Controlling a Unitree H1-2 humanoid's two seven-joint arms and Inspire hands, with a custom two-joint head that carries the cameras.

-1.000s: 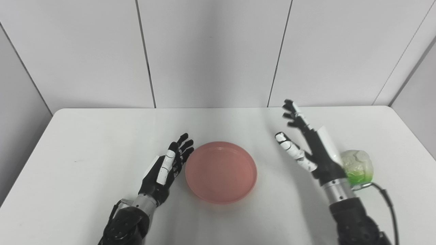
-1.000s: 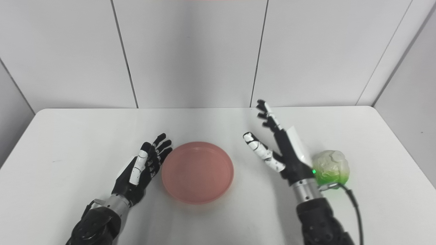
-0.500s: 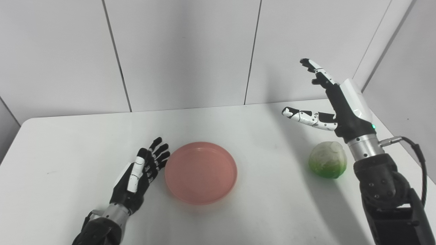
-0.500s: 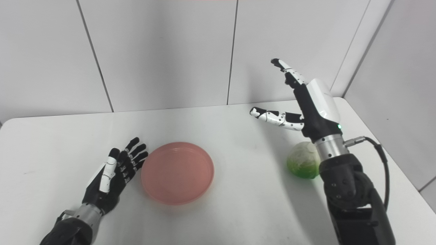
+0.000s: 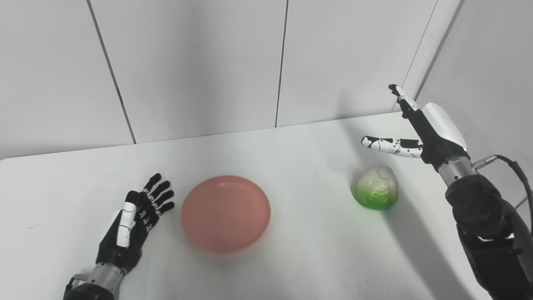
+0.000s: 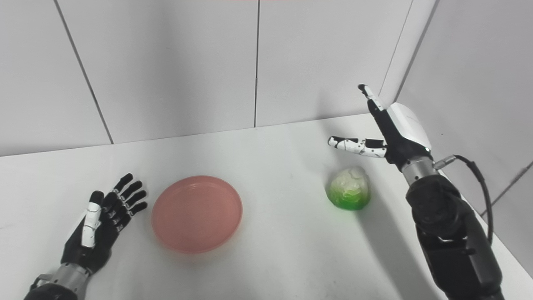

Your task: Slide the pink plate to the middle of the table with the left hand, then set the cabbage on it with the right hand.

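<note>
A pink plate [image 5: 225,213] lies flat on the white table [image 5: 300,258], near its middle. My left hand [image 5: 132,223] rests open on the table just left of the plate, apart from it, fingers spread. A green and white cabbage [image 5: 376,193] sits on the table at the right. My right hand [image 5: 420,132] is open and raised above and behind the cabbage, thumb stretched out to the left, holding nothing. The same scene shows in the right eye view: plate [image 6: 197,213], cabbage [image 6: 349,193], right hand [image 6: 393,132].
Grey wall panels [image 5: 200,62] stand along the table's far edge and close in at the right corner. A black cable [image 5: 514,171] hangs from my right wrist.
The camera has swung to the right. My right hand has moved from beside the cabbage back over it. My left hand has drawn slightly away from the plate.
</note>
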